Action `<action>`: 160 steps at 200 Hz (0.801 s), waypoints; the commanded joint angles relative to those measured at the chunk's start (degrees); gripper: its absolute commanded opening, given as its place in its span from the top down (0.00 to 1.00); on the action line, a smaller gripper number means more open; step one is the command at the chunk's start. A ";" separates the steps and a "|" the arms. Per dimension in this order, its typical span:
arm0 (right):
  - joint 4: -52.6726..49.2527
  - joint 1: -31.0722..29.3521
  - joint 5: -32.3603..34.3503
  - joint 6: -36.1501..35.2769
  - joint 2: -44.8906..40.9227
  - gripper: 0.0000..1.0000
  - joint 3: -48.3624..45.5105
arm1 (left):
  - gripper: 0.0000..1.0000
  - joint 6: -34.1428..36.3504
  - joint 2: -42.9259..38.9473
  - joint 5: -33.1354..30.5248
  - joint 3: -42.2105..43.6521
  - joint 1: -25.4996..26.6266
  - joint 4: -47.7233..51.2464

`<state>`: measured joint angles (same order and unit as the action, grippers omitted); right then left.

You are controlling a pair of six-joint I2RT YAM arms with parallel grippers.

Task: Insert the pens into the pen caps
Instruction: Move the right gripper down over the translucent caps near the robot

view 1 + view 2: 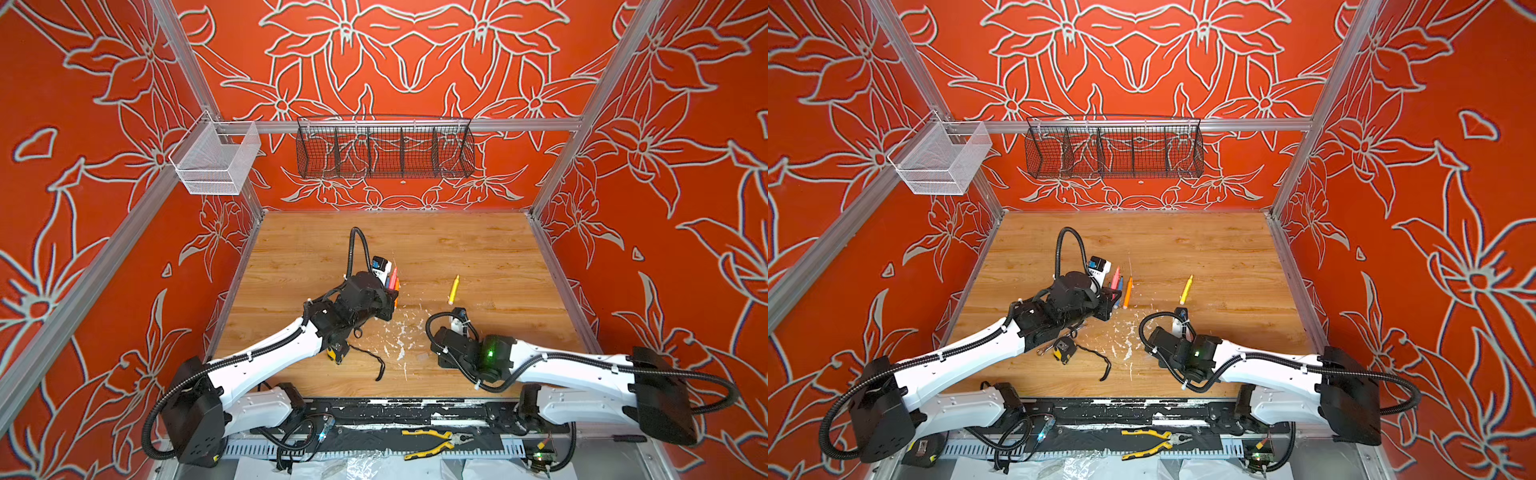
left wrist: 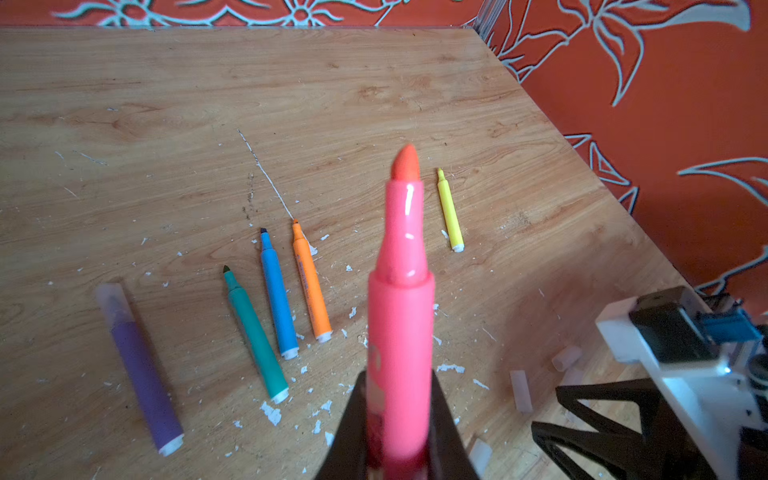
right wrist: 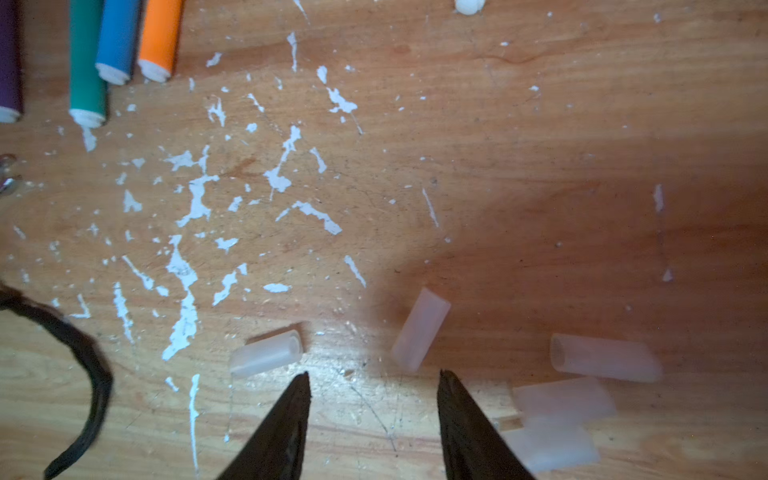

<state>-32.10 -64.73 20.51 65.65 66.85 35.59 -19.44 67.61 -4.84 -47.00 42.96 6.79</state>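
My left gripper [image 2: 398, 376] is shut on the pink pen [image 2: 401, 291], which points away from the camera with its bare tip up. On the wooden table lie a purple pen [image 2: 141, 370] with a clear cap [image 2: 112, 301] over its tip, and bare-tipped teal [image 2: 254, 334], blue [image 2: 277, 297], orange [image 2: 311, 282] and yellow [image 2: 450, 212] pens. My right gripper [image 3: 374, 376] hangs open just over the table with nothing between its fingers. Several loose clear pen caps lie round it, one [image 3: 266, 353] by one fingertip and another [image 3: 420, 329] by the other.
White paint flecks [image 3: 187, 270] cover the table's middle. A yellow tape measure [image 1: 1064, 348], a silver wrench [image 1: 1059, 338] and a black strap [image 1: 376, 361] lie under the left arm. Yellow pliers [image 1: 432, 442] rest on the front rail. A black wire basket [image 1: 384, 147] and a white mesh basket [image 1: 216, 162] hang high at the back.
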 commanded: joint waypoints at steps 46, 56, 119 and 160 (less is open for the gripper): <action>1.13 -0.43 1.77 4.33 2.62 0.46 -3.58 | 1.00 -0.37 0.94 -2.84 1.73 -0.24 -4.75; 1.12 -0.40 2.02 4.30 3.93 0.47 -3.15 | 1.00 -0.53 0.80 -2.90 2.25 -0.23 -4.83; 5.36 -0.39 2.87 5.58 14.09 0.48 -0.59 | 1.00 -0.28 0.46 -2.31 3.86 -0.24 -6.64; 8.83 -0.39 3.78 7.06 15.62 0.53 -2.17 | 1.00 0.75 3.09 -2.07 1.49 -0.25 -5.37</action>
<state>-24.60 -64.73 24.82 69.54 80.77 34.81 -19.31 69.25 -6.57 -43.70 42.96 1.32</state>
